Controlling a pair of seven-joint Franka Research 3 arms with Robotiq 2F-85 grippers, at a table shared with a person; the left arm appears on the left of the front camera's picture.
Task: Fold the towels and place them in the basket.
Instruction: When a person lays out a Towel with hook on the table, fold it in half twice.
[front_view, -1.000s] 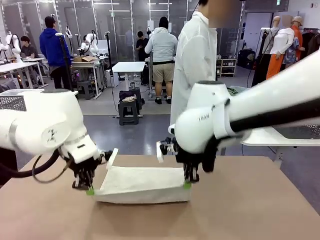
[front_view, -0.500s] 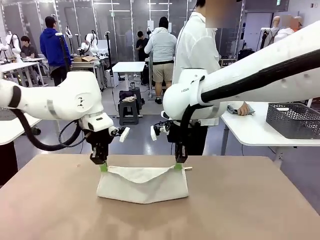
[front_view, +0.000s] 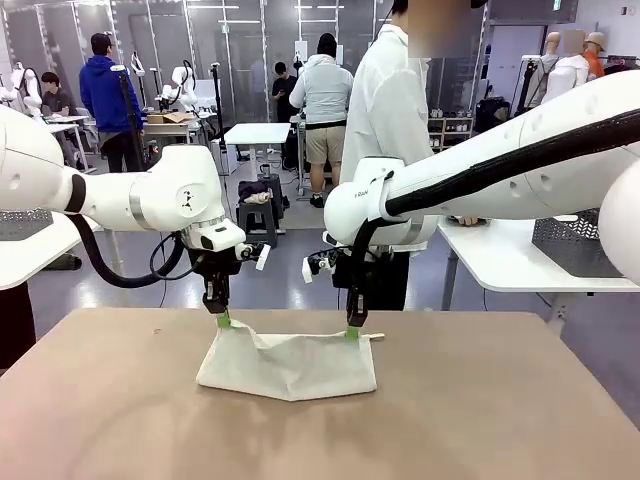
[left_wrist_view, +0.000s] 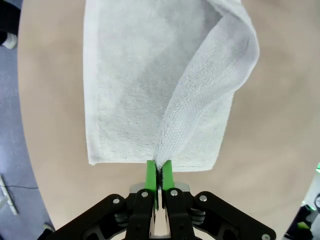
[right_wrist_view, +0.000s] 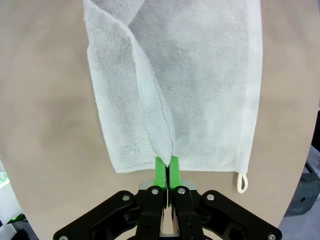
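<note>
The cream-white towel (front_view: 290, 365) lay on the brown table (front_view: 480, 420), toward its far side. The left gripper (front_view: 222, 320) pinched the top layer at the far left corner, its green fingers shut tight on the cloth. The right gripper (front_view: 352, 331) pinched the far right corner the same way. Both corners were held up a little, and the edge sagged between them. A small loop (right_wrist_view: 242, 182) stuck out just beside the right gripper. The dark basket (front_view: 570, 245) sat well apart on a white side table (front_view: 500, 265).
</note>
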